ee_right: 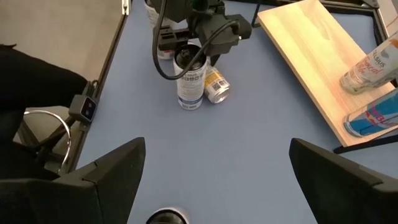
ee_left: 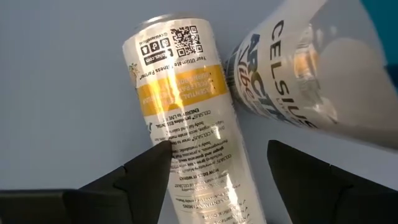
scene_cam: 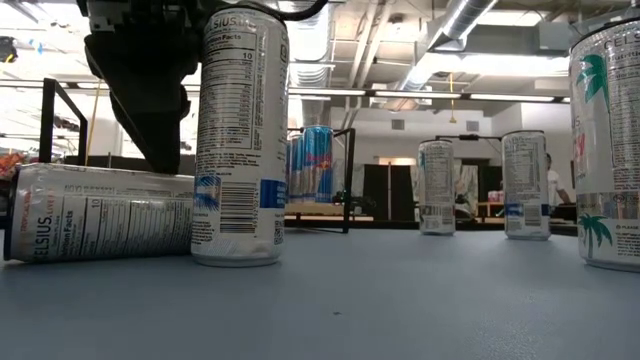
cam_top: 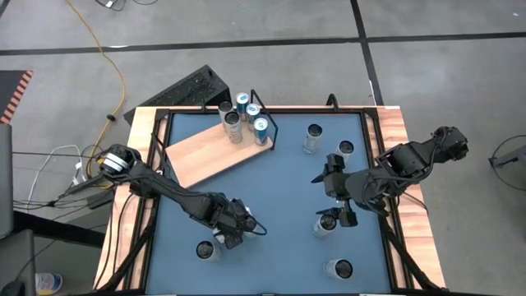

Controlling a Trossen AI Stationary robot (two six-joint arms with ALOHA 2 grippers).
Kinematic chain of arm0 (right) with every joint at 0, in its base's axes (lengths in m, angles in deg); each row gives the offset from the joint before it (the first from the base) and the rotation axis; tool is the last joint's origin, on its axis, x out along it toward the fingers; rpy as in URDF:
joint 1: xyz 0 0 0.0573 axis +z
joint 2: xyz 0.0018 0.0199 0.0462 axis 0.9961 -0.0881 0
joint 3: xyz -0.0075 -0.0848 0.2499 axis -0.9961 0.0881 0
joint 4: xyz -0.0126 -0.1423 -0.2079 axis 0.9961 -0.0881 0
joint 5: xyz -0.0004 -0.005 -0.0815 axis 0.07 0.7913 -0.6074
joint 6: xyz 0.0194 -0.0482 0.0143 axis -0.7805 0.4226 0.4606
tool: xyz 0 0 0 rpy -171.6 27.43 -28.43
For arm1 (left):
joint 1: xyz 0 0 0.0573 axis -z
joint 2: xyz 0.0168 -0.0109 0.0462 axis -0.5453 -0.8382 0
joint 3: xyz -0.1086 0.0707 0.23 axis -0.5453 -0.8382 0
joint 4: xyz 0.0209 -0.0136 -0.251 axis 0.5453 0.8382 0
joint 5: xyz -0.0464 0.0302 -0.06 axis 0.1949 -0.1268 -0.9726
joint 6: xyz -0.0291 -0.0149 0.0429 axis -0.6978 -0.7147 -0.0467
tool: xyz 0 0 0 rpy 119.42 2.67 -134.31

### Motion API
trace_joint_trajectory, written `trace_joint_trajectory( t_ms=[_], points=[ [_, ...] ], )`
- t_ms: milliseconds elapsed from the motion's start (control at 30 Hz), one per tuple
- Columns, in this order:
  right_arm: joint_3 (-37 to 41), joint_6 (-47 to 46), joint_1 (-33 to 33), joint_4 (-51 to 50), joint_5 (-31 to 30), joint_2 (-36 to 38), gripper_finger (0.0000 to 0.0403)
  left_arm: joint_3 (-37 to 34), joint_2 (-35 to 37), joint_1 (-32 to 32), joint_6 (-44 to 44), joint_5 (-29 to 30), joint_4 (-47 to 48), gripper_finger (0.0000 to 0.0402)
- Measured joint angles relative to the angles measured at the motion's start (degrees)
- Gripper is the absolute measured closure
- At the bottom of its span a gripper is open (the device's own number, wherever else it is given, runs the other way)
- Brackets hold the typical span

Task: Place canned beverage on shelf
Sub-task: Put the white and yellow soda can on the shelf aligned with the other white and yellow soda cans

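Presently, the shelf point(cam_top: 209, 154) lies tilted at the far left of the blue tabletop point(cam_top: 279, 177), a pale wooden board with a black wire frame point(cam_top: 265, 123) at its far end, where five cans point(cam_top: 245, 119) stand grouped together. Loose cans stand about the table: two at the far right point(cam_top: 312, 138), one near the front left point(cam_top: 207, 250), one at the front right point(cam_top: 338, 269). The task's can, a fallen can point(ee_left: 189, 112) with a yellow band, lies on its side on the blue surface at the front left, well apart from the shelf. An upright can point(scene_cam: 240, 135) stands just beside it, touching or nearly touching, and crowds the approach on that side. The left gripper point(ee_left: 217, 171) reaches low over the table with the arm stretched from the left edge; its fingers point(ee_left: 146, 168) straddle the fallen can, parted to either side of it and not visibly clenched on it. The right gripper point(cam_top: 339, 215) hovers at the middle right with a standing can point(cam_top: 326, 223) just beside it, the arm bent in from the right edge; its jaws are spread wide and hold nothing.
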Motion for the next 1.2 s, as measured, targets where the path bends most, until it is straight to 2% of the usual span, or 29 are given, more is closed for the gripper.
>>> trace_joint_trajectory(
  t_ms=[133, 267, 400, 633, 800, 1033, 1200],
  points=[
    [0.00, 0.00, 0.00, 0.13, -0.01, 0.00, 0.0020, 0.02, 0.07, -0.17, 0.02, 0.27, 1.47, 0.0146],
    [0.00, 0.02, 0.00, 0.15, -0.03, 0.00, 0.0020, 1.39, -0.52, -0.81, -0.86, -2.66, 5.96, 0.0146],
    [0.00, 0.04, 0.00, 0.17, 0.00, 0.00, 0.0020, 4.23, -0.01, -0.90, -0.88, 0.61, 11.31, 0.0146],
    [0.00, 0.02, 0.00, 0.09, 0.01, -0.02, 0.0020, 4.21, -1.80, -0.04, -0.19, 1.43, 10.49, 0.0146],
    [0.00, 0.04, 0.00, 0.10, 0.07, -0.04, 0.0020, 4.22, -3.09, -0.20, 1.95, 6.44, 10.83, 0.0146],
    [0.00, 0.00, 0.00, 0.09, 0.09, -0.04, 0.0020, 0.84, -3.64, -1.03, 2.27, 2.98, 7.87, 0.0146],
    [0.00, 0.00, 0.00, 0.09, 0.11, -0.04, 0.0020, -0.46, -3.66, -1.03, 2.03, 3.57, 7.00, 0.0145]
  ],
)
